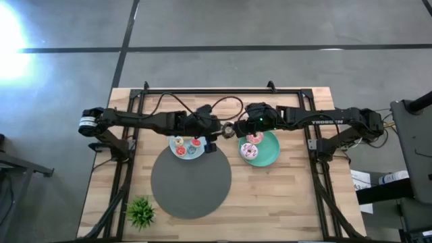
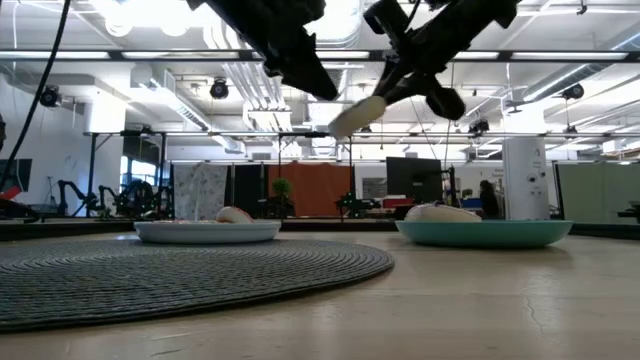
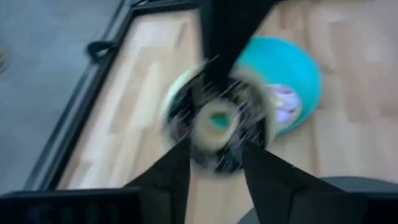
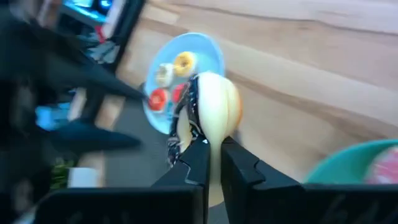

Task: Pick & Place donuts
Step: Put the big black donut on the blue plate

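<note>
A ring donut (image 1: 228, 128) with dark icing and pale sprinkles hangs in the air between the two plates; it shows face-on in the left wrist view (image 3: 217, 121). My right gripper (image 1: 237, 128) is shut on it. My left gripper (image 1: 216, 129) faces it from the table's left, open, its fingers (image 3: 177, 177) close beside the ring; the right wrist view shows them apart from it. The light blue plate (image 1: 177, 152) holds several mini donuts (image 4: 183, 61). The green plate (image 1: 270, 154) holds pink-iced donuts (image 1: 251, 150). My right gripper pinches the donut's rim (image 4: 211, 146) between its two fingers, one on the iced face and one on the plain underside. The fingers come from the table's right, slanting down. The donut is lifted clear and tilted (image 2: 357, 115), high above the table.
A round grey mat (image 1: 191, 179) lies on the near middle of the wooden table. A small green plant (image 1: 140, 212) stands at the near left corner. Black frame rails (image 1: 223, 91) run along the far edge and both sides. Bare wood lies near right.
</note>
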You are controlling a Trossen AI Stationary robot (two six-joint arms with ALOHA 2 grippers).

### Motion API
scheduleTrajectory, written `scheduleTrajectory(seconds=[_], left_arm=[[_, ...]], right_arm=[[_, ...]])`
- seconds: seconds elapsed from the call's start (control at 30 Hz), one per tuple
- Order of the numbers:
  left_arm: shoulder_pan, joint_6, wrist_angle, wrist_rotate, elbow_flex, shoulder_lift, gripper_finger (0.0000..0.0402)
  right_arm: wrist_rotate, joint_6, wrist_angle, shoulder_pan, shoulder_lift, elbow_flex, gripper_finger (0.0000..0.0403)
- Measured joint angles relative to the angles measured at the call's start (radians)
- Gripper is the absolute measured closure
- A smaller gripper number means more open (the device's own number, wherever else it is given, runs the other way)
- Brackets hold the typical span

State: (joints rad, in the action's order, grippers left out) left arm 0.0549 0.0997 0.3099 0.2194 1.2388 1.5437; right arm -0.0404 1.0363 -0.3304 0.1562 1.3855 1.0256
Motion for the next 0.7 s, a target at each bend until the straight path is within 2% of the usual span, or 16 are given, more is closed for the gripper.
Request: scheduleTrajectory(seconds=[0.13,0.23,0.33,0.4,0.57,0.7], left_arm=[[-0.01,-0.051,0.103,0.088,0.0,-0.049,0.0246],[-0.022,-0.068,0.187,0.095,0.0,-0.102,0.0233],[-0.033,-0.094,0.252,0.086,0.001,-0.146,0.0231],[-0.037,-0.107,0.263,0.086,0.0,-0.164,0.0231],[-0.043,-0.12,0.267,0.085,0.0,-0.179,0.023],[-0.044,-0.122,0.268,0.085,0.0,-0.175,0.023]], right_arm=[[-0.062,-0.003,-0.138,-0.004,-0.051,0.0,0.0389],[-0.064,-0.007,-0.313,-0.011,-0.11,0.0,0.0389],[0.017,-0.008,-0.549,-0.015,-0.162,-0.001,0.0389],[0.075,-0.003,-0.646,-0.018,-0.186,-0.027,0.039],[0.138,0.029,-0.604,-0.025,-0.219,-0.139,0.039],[0.162,0.05,-0.436,-0.024,-0.218,-0.25,0.039]])
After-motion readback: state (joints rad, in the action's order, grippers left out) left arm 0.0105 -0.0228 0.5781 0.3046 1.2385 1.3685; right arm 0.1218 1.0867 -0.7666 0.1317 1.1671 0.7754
